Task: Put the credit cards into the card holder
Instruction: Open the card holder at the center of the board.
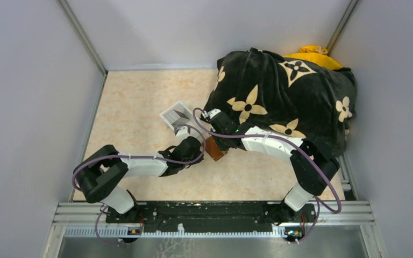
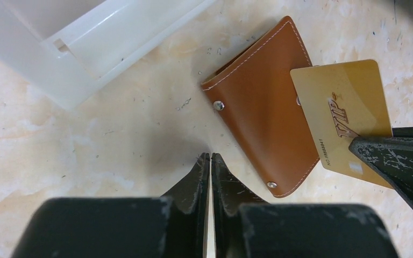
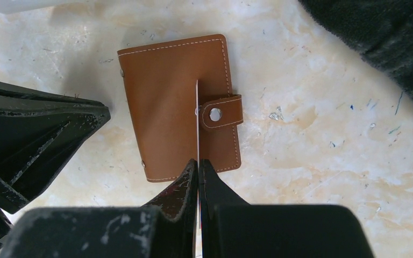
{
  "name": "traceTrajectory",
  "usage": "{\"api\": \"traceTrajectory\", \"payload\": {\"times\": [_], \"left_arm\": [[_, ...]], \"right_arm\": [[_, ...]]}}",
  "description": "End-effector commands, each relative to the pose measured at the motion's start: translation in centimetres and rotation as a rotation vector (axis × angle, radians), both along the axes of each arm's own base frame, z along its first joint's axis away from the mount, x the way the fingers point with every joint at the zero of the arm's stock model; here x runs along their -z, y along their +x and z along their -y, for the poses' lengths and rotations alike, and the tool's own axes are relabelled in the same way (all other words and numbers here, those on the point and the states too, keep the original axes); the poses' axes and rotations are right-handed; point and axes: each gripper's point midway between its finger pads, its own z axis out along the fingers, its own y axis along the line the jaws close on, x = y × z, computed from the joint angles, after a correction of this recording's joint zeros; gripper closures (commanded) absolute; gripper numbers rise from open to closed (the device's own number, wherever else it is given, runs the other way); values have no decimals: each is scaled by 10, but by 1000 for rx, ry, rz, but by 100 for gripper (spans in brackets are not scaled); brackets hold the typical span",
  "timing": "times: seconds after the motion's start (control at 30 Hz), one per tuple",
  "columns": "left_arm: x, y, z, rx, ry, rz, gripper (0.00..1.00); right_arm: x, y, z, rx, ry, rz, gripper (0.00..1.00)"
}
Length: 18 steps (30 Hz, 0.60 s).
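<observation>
Pale grey walls (image 1: pixel 27 80) box in a beige marbled worktop (image 1: pixel 134 107) speckled with small dark marks. Towards the left sits a clear plastic tray (image 1: pixel 176 115). Just beside it the left gripper (image 2: pixel 210 161) is pinched nearly closed on nothing. The brown card holder (image 2: pixel 258 113) lies flat and snapped closed mid-worktop. Over its strap side, the right gripper (image 3: pixel 198 166) clamps a gold credit card (image 2: pixel 344 102) on edge. A black flower-patterned blanket (image 1: pixel 285 91) is heaped on the right, with yellow fabric (image 1: pixel 312 54) behind it.

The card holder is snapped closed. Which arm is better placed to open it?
Left, likely: the left gripper is empty beside the card holder; the right gripper pinches a gold card over it.
</observation>
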Motion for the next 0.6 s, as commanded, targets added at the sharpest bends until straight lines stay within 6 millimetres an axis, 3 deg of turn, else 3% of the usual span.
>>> {"api": "traceTrajectory", "payload": {"times": [0.0, 0.57], "left_arm": [[10, -2, -4, -10, 50, -22, 91], [13, 4, -3, -27, 77, -21, 91]], "right_arm": [[-28, 13, -12, 0, 41, 88, 100], [-45, 18, -8, 19, 64, 128, 100]]}}
